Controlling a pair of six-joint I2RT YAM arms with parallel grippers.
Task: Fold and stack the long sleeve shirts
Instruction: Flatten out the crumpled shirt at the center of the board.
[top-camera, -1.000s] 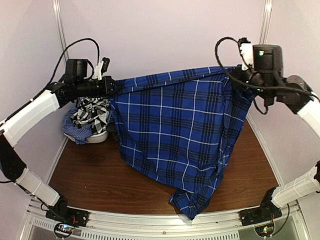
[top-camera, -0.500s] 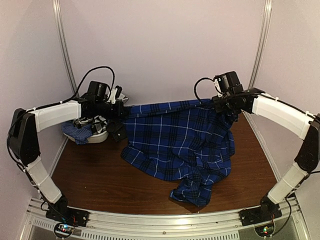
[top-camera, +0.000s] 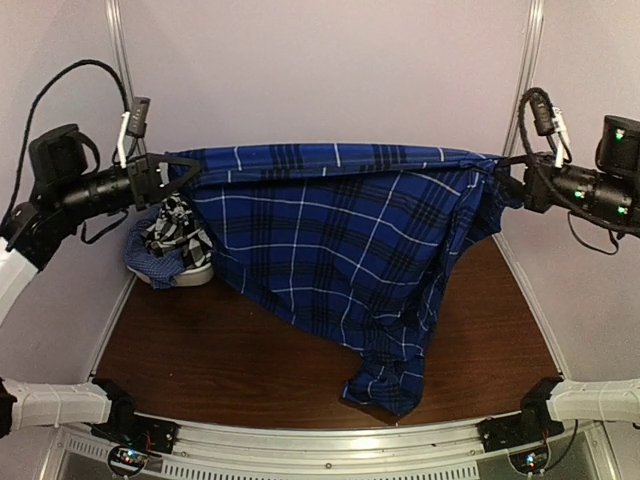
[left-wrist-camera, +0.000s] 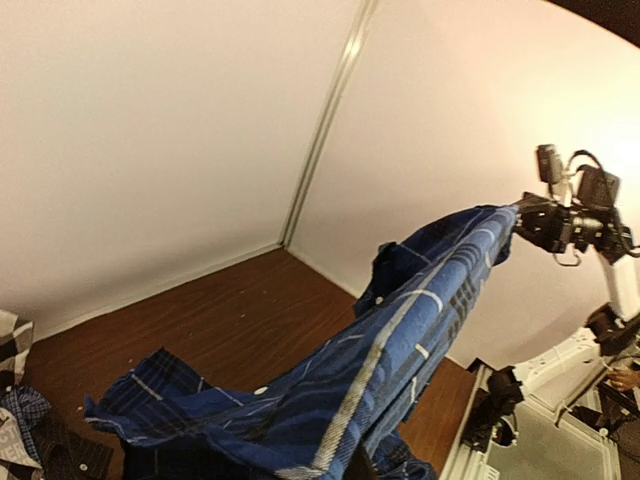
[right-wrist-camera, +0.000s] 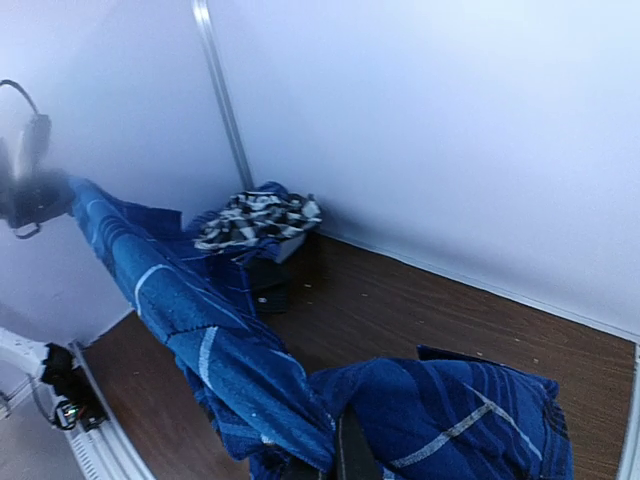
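Note:
A royal-blue plaid shirt (top-camera: 340, 240) with thin white lines hangs stretched between both arms, high above the brown table, its lowest corner (top-camera: 385, 385) resting near the front edge. My left gripper (top-camera: 165, 172) is shut on the shirt's left upper edge; my right gripper (top-camera: 508, 182) is shut on the right upper edge. In the left wrist view the shirt (left-wrist-camera: 400, 340) runs from my fingers up to the right gripper (left-wrist-camera: 530, 222). In the right wrist view the shirt (right-wrist-camera: 200, 330) stretches away to the left gripper (right-wrist-camera: 45, 195). More shirts, black-and-white plaid (top-camera: 180, 230) and pale-blue check (top-camera: 150, 262), are heaped at back left.
The heap of shirts lies in a white bin (top-camera: 190, 275) in the back left corner, also seen in the right wrist view (right-wrist-camera: 290, 245). Pale walls with metal posts (top-camera: 122, 50) close in the back and sides. A metal rail (top-camera: 320, 440) runs along the table's front edge.
Both grippers have swung up and far apart, after dipping low and closer together half a second ago. The blue plaid shirt is now pulled taut and wide, lifted mostly off the table.

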